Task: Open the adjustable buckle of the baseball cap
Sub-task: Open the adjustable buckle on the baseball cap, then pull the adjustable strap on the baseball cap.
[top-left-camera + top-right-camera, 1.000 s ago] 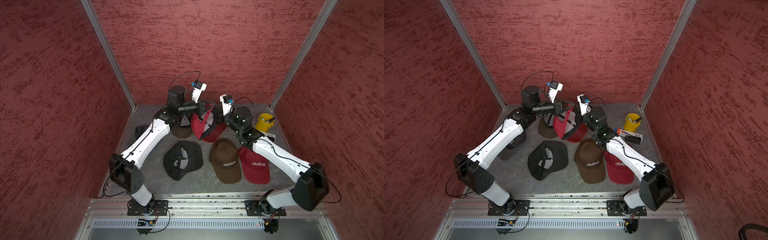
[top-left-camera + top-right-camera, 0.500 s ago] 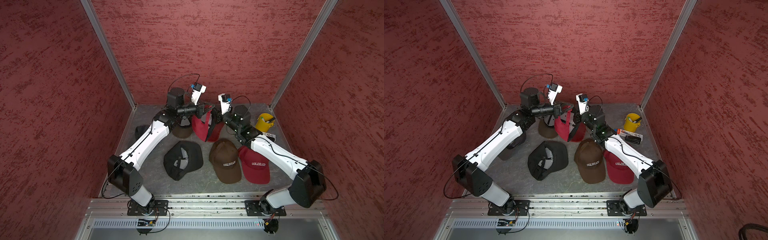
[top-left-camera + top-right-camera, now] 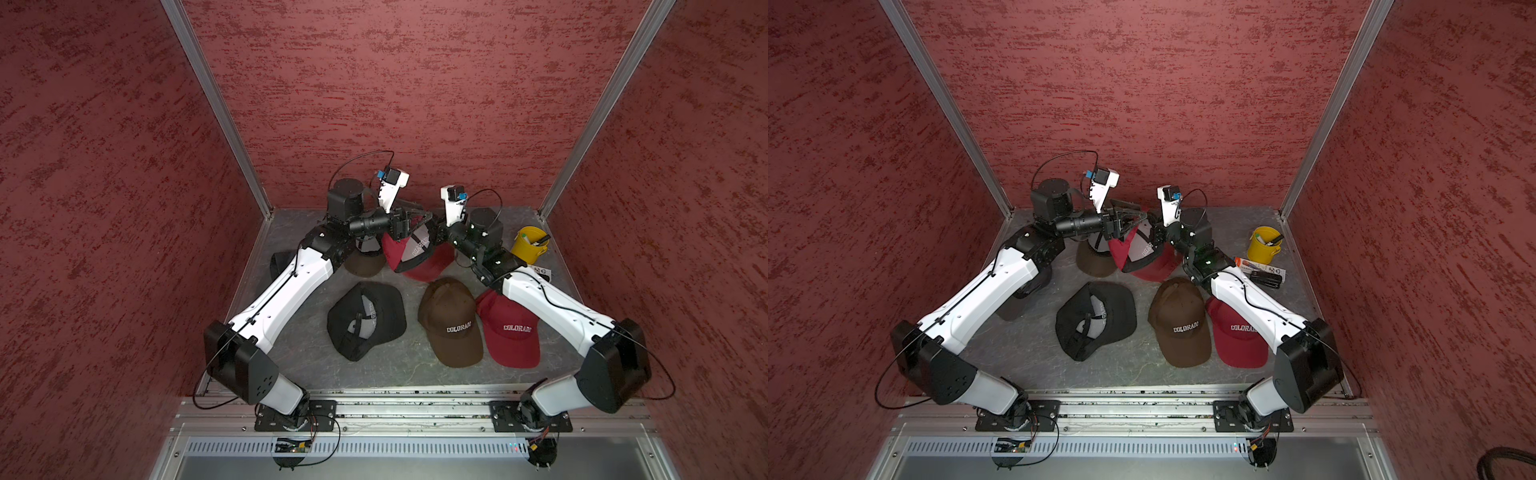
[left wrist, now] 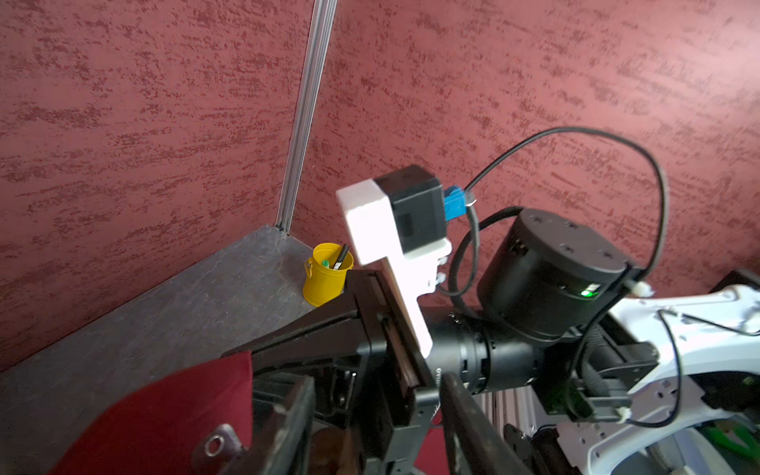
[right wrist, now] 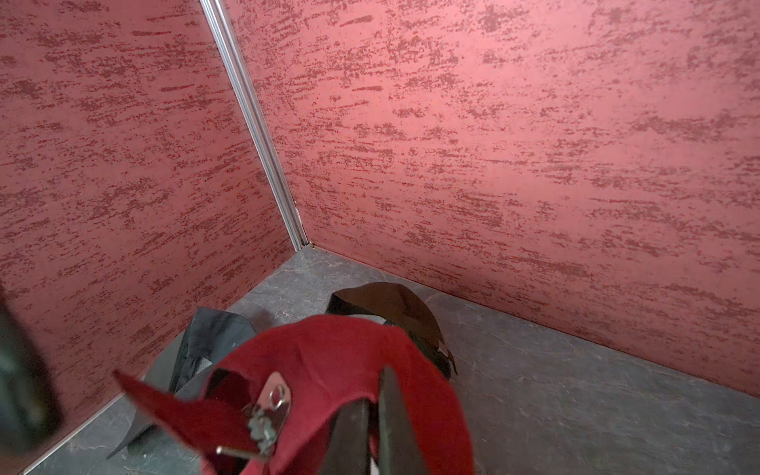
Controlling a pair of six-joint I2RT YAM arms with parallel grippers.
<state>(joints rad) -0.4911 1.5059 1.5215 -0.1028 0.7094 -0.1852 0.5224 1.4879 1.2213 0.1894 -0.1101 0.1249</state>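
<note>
**Red cap held up at the back, buckle only half visible**

The red fabric baseball cap [image 3: 394,257] hangs above the grey stone-patterned tabletop [image 3: 415,365] near the back wall, between the two arms. Its pale lining shows in both top views [image 3: 1120,254]. The right gripper [image 5: 372,411] has its two dark fingers almost together, pinched on the cap's red cloth. The exact spot it pinches is cut off by the picture's edge. The left gripper [image 3: 1133,211] stands just beside the cap with its jaws parted and holds nothing that can be made out. In the left wrist view its fingers [image 4: 288,419] are spread wide.

The small silver metal buckle [image 5: 276,401] shows only in the wrist views, and it is blurred: a plate with a round hole and a thin bar beneath. In the left wrist view [image 4: 217,443] a finger covers part of it. Whether the strap runs through it cannot be told. In the top views the grippers and the cap itself hide it.

On the table lie a black cap [image 3: 386,316] turned upside down and a brown cap lettered COLORADO [image 3: 451,311]. Touching the latter is a red cap lettered COLORADO [image 3: 513,345], its crown partly under the right arm. A second brown cap [image 3: 365,266] sits half behind the left arm, and a dark cap [image 3: 278,262] is almost wholly hidden by that arm. A yellow plastic bucket [image 3: 525,249] stands in the right rear corner.
</note>
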